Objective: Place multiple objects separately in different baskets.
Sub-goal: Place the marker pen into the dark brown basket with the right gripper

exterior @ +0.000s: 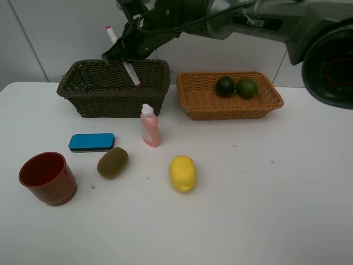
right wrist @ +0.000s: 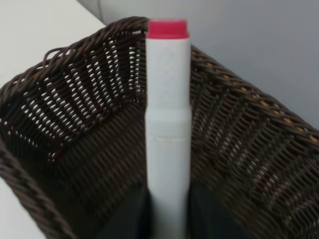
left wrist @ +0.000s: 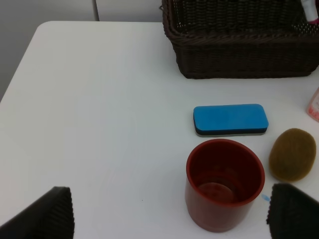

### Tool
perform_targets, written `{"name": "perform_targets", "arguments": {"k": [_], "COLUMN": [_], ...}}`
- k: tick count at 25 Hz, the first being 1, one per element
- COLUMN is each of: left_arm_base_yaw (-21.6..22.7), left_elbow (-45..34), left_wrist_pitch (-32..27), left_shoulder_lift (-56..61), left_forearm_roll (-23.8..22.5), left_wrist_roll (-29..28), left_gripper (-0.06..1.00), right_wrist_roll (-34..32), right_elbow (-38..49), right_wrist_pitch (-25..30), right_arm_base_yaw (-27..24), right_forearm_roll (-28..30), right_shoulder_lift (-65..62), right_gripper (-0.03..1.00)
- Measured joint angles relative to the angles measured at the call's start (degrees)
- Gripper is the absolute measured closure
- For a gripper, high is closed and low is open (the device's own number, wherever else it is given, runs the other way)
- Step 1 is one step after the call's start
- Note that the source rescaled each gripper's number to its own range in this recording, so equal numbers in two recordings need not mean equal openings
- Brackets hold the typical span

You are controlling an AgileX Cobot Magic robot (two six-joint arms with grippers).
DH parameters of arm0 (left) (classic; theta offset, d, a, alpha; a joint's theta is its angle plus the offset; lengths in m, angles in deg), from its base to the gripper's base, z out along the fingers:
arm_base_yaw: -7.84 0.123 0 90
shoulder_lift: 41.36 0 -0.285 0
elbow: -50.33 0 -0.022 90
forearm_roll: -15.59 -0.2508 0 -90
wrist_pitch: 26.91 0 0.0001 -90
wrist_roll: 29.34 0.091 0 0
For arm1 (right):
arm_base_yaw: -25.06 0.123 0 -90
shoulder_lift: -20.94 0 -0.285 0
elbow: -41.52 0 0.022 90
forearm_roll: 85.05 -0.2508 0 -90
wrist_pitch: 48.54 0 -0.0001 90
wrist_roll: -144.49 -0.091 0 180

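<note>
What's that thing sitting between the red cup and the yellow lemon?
The kiwi lies between the cup and the lemon, nearer the cup. The high view shows this best.

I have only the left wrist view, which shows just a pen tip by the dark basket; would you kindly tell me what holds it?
Observer: The right gripper holds the pen, tilted over the dark basket.
Operator: Thank you. Is anything in the other basket?
Observer: Yes, the tan basket holds two green fruits, side by side.
Operator: What else lies outside my view?
Observer: A lemon, to the right of the kiwi and nearer the camera than the bottle in the high view.
</note>
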Motion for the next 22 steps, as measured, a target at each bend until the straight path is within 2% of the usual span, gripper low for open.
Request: {"name": "perform_targets", "arguments": {"k": [8, 22], "left_arm_base_yaw": [0.0, 0.0], "left_elbow": [0.0, 0.0], "left_wrist_pitch": [0.0, 0.0], "left_shoulder_lift": [0.0, 0.0], "left_forearm_roll": [0.0, 0.0], "left_wrist_roll": [0.0, 0.0], "left_gripper": [-0.05, -0.05], "right_wrist_roll": [0.0, 0.1], "right_elbow": [-0.1, -0.1], "right_wrist_pitch": [-4.3, -5.1], "right_arm_base_yaw": [-0.6, -2.0], "right_forearm_roll": [1.4, 1.5], "right_shoulder_lift": [4.2, 6.1], "right_gripper": [0.97, 0.97]}}
